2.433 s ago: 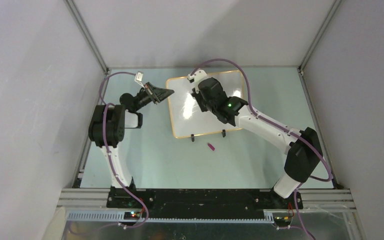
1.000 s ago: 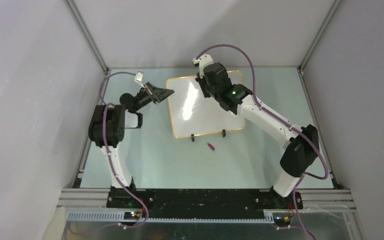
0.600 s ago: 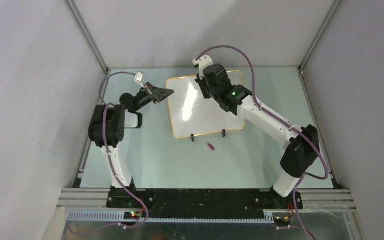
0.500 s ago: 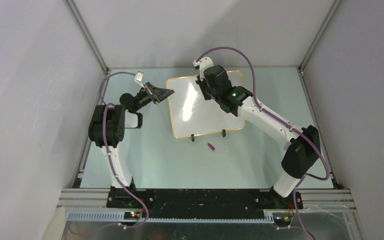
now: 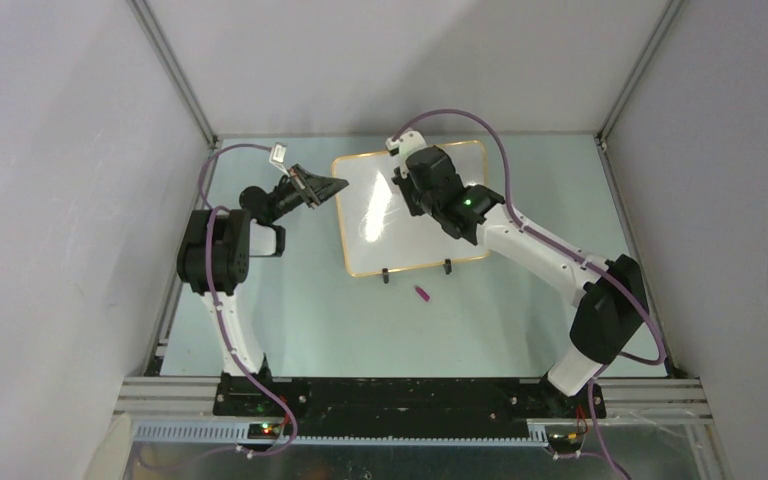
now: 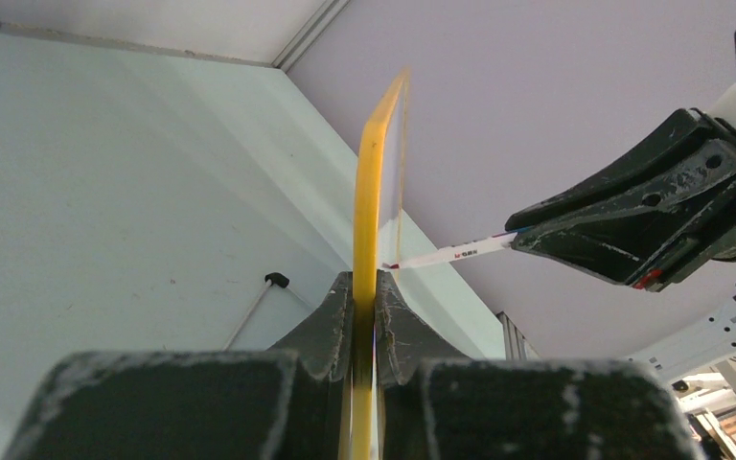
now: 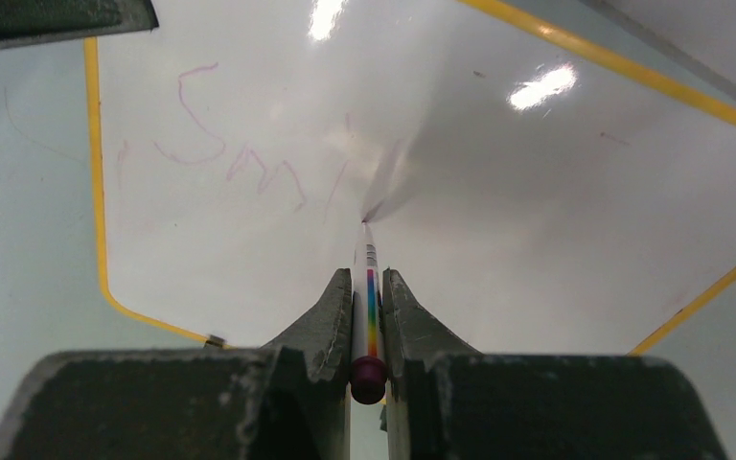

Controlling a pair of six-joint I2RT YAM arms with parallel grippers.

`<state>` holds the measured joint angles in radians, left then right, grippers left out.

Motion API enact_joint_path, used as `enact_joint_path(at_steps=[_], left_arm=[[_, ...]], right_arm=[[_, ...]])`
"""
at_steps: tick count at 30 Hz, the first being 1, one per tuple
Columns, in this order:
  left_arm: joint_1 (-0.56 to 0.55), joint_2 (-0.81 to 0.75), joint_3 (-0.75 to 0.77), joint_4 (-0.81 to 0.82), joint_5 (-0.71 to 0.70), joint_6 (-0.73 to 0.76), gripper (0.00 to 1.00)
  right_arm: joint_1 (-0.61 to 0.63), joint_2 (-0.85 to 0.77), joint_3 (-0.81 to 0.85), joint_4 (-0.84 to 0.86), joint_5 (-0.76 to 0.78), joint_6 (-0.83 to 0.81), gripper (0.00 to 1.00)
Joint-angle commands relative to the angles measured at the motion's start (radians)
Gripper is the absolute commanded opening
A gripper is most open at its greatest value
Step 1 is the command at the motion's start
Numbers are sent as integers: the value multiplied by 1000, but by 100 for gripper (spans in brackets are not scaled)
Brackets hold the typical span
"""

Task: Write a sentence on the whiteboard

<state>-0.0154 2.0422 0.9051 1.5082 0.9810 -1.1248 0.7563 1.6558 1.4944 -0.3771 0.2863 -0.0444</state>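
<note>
Table (image 5: 360, 330): a flat, matte, pale green surface carrying both arms. Right arm (image 5: 550, 255): white links and black joints, stretched far forward and to the left from its base, with its wrist turned down over the board. Left arm (image 5: 222, 250): folded at the elbow, with a short black forearm pointing right.

Whiteboard (image 5: 410, 240): a glossy white rectangle with rounded corners and a thin orange-yellow frame. It lies directly ahead of the right gripper's (image 7: 366, 278) fingertips, and its left edge sits between the left gripper's (image 6: 364, 283) jaws. Bright glare spots show on its face.

The left gripper has black, scuffed fingers clamped tight on the frame edge, which rises straight up from the jaws in the left wrist view. The right gripper is closed on a slim marker (image 7: 369, 316) with a white barrel, a rainbow stripe and a dark purple butt. Its tip touches the board just beyond the fingertips.

Faint purple strokes (image 7: 201, 144) lie left of the tip. Two black clip feet (image 5: 386, 276) mark the board's near edge. A small purple object (image 5: 423, 293) lies on the table, nearer the bases than either gripper.
</note>
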Motion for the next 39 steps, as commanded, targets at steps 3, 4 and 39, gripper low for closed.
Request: enact_joint_path(at_steps=[3, 4, 39], left_arm=[[-22, 16, 8, 21, 81, 53, 0], [-22, 16, 7, 21, 81, 53, 0], [-23, 18, 9, 21, 81, 53, 0]], right_arm=[[9, -33, -47, 2, 18, 20, 0], [12, -34, -50, 4, 18, 22, 0], [-29, -18, 80, -11, 0, -22, 0]])
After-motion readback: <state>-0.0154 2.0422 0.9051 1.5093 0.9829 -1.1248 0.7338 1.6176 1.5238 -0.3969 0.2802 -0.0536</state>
